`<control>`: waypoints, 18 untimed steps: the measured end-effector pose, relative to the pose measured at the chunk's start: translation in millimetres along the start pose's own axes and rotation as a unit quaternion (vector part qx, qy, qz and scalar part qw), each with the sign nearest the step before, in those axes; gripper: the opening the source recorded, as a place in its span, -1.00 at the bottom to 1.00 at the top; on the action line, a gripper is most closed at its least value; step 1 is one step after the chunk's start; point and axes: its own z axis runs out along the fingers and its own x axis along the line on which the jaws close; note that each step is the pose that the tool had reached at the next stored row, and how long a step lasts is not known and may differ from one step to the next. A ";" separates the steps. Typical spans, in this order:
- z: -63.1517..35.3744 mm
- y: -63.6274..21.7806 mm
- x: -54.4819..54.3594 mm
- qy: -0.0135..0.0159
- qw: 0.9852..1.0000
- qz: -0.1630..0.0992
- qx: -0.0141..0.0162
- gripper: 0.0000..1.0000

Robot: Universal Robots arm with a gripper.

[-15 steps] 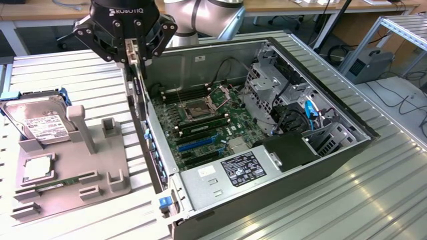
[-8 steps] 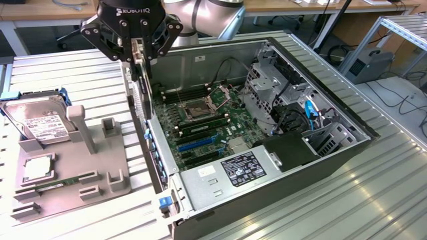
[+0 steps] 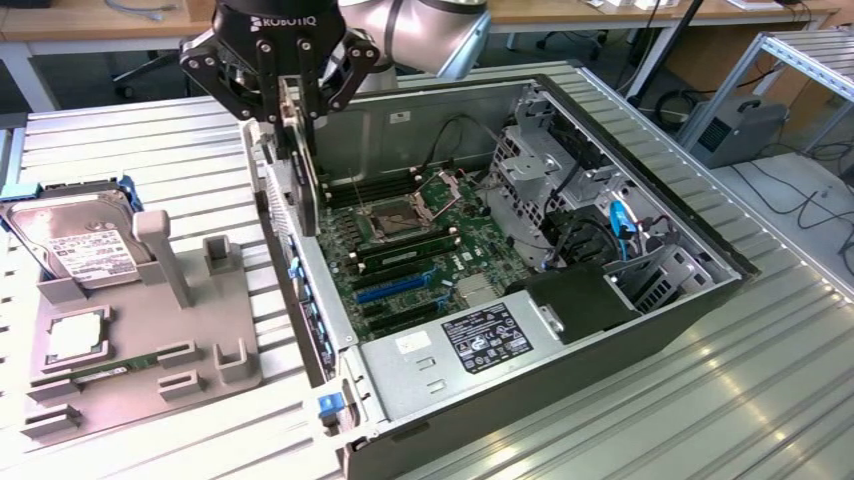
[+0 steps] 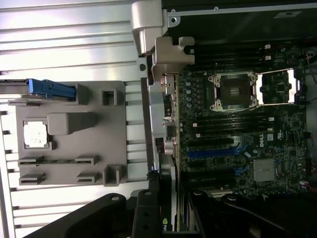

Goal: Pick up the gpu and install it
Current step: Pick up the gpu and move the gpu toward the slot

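Pincer (image 3: 299,108), black and two-fingered, is being pressed narrowly onto the top edge of the gpu (image 3: 300,180), a thin flat expansion card with a green circuit board, black cooler block and pale silvery metal bracket. The card is being held upright and edge-down just inside the wall, on the exterior view's left, of the open black-and-silver computer case (image 3: 667,300), above the green motherboard (image 3: 414,250). It is being judged light and stiff but fragile, best gripped along its upper edge by board and cooler, away from the contacts, and liable to pivot if held loosely.
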 end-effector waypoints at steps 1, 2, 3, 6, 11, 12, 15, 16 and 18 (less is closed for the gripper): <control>0.2 0.1 -1.5 0.000 1.000 0.000 0.000 -0.47; 0.3 0.2 -2.5 0.000 1.000 0.000 0.000 -0.47; 0.5 0.3 -4.0 0.000 1.000 0.000 0.000 -0.47; 1.2 0.7 -9.0 0.000 1.000 0.000 0.000 -0.47; 2.3 1.1 -15.5 0.000 1.000 0.000 0.000 -0.47; 2.5 1.2 -16.8 0.000 1.000 0.000 0.000 -0.47; 3.0 1.4 -19.6 0.000 1.000 0.000 0.000 -0.47; 3.2 1.5 -20.4 0.000 1.000 0.000 0.000 -0.47; 4.0 1.7 -22.7 0.000 1.000 0.000 0.000 -0.47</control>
